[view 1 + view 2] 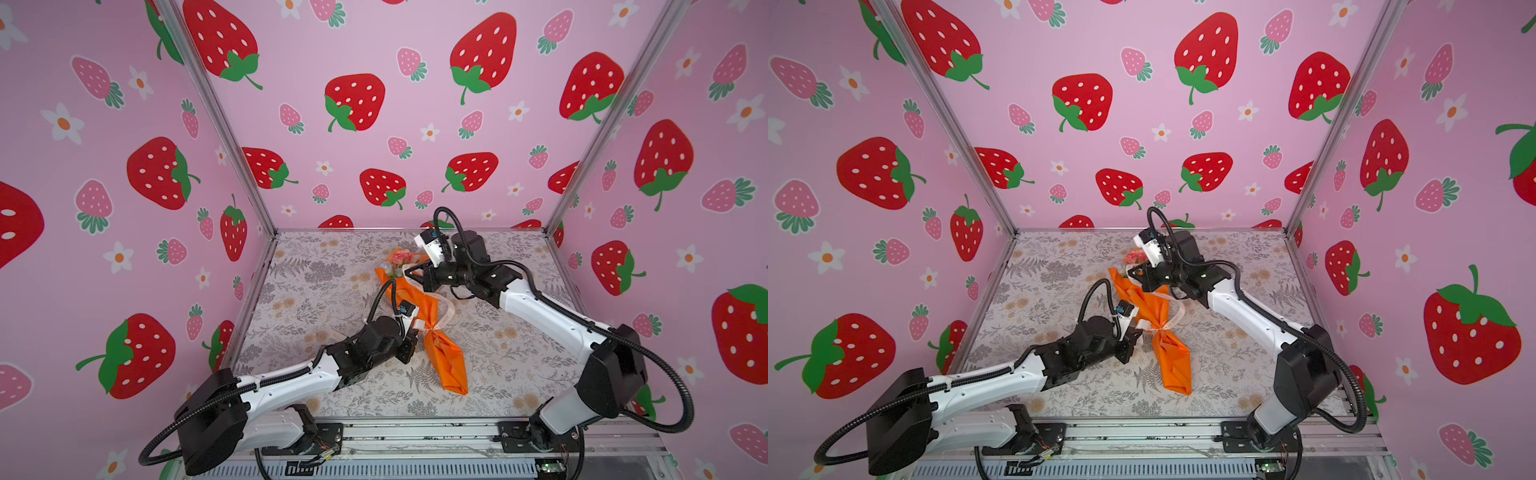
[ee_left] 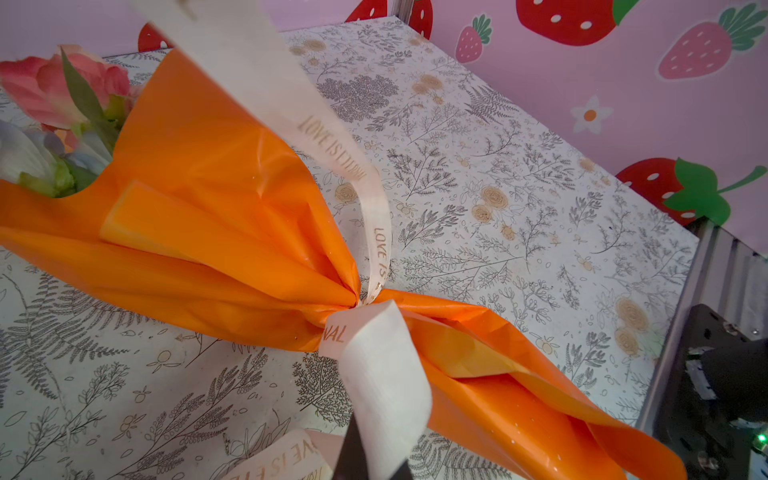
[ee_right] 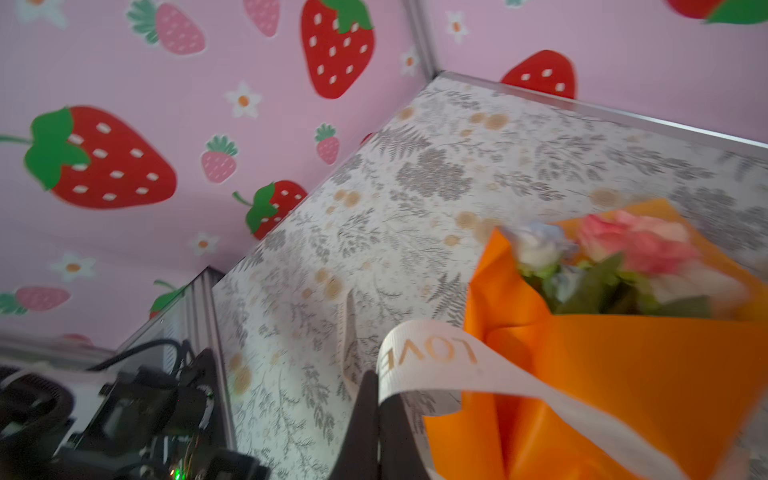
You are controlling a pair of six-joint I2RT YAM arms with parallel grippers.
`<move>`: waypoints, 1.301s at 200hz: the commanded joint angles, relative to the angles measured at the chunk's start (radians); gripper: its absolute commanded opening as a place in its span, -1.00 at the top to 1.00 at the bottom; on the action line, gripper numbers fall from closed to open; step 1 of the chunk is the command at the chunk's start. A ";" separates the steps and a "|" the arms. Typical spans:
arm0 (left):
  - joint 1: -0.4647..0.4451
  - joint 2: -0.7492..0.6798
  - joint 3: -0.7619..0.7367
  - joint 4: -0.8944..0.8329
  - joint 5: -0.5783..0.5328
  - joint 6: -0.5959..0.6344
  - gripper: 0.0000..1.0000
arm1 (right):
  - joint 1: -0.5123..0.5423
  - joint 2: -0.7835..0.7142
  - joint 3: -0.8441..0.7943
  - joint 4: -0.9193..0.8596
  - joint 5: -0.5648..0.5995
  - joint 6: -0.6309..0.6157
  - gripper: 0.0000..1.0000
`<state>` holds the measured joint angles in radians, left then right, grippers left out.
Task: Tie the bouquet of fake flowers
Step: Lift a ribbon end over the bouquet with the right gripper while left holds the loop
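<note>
The bouquet of fake flowers (image 1: pixel 401 257) lies slanted on the table, rolled in orange wrapping paper (image 1: pixel 446 361); only pink and white heads (image 3: pixel 636 249) poke out at the far end. A cream printed ribbon (image 2: pixel 382 374) cinches the paper at a knot (image 2: pixel 361 301). My left gripper (image 1: pixel 417 330) sits just left of the knot, shut on one ribbon end (image 1: pixel 1139 328). My right gripper (image 1: pixel 409 274) hovers beside the flower heads, shut on the other ribbon end (image 3: pixel 428 353), which arcs back over the paper to the knot.
The tabletop (image 1: pixel 332 291) carries a grey floral print. Pink strawberry walls (image 1: pixel 374 124) close in the back and both sides, with aluminium posts (image 1: pixel 232 137) at the corners. A metal rail (image 1: pixel 415 436) with both arm bases runs along the front.
</note>
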<state>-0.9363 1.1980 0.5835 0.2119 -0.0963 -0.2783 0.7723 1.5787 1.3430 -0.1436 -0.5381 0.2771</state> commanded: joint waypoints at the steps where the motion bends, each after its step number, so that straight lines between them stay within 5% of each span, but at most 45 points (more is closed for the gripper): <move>1: -0.004 -0.034 -0.043 0.126 -0.033 -0.059 1.00 | 0.026 0.013 0.020 -0.051 -0.052 -0.088 1.00; 94: -0.005 -0.060 -0.117 0.209 -0.046 -0.083 1.00 | 0.067 0.076 0.130 -0.052 -0.253 -0.130 0.97; 153: -0.005 -0.070 -0.211 0.336 -0.096 -0.173 1.00 | 0.073 -0.002 0.026 0.179 -0.038 -0.066 0.96; 213: -0.009 -0.075 -0.213 0.331 -0.061 -0.124 1.00 | 0.115 0.193 0.292 0.062 -0.221 -0.079 0.96; 260: -0.009 -0.069 -0.199 0.309 -0.029 -0.094 1.00 | 0.168 0.285 0.405 -0.041 -0.187 -0.142 0.95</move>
<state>-0.9409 1.1385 0.3691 0.5087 -0.1452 -0.3950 0.9241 1.8347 1.7016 -0.1131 -0.7116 0.1806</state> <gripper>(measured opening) 0.048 0.048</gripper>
